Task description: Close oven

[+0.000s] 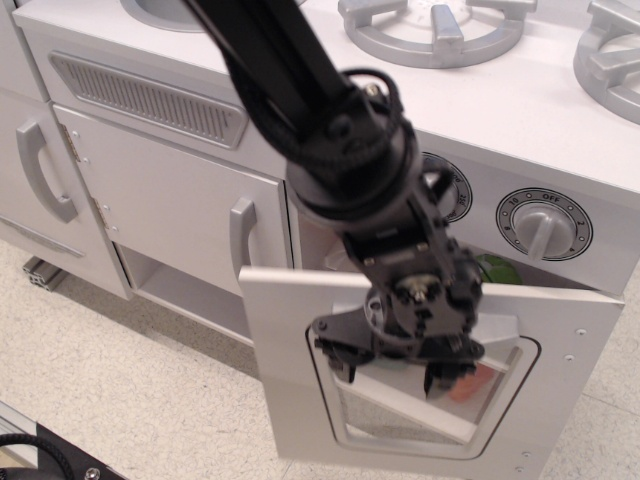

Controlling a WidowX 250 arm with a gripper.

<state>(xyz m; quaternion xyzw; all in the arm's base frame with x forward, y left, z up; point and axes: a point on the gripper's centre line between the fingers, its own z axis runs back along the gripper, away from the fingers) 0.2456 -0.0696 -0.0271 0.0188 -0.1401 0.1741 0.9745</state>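
The white oven door [285, 380], with its rounded clear window [400, 415], is tilted up and stands nearly shut, with a narrow gap along its top edge. My black gripper [392, 368] is pressed against the door's outer face at the top of the window, with its two fingers [338, 358] spread apart and open. The gripper hides the middle of the door's horizontal handle. A green object [495, 268] shows inside the oven through the gap. My arm [300, 90] comes down from the upper left across the stove front.
A cabinet door with a vertical grey handle [243, 248] is just left of the oven, and another handle [40, 172] is at the far left. A dial knob [543, 226] sits above the oven. Burners [437, 28] are on the stove top. A speckled floor [130, 400] lies below.
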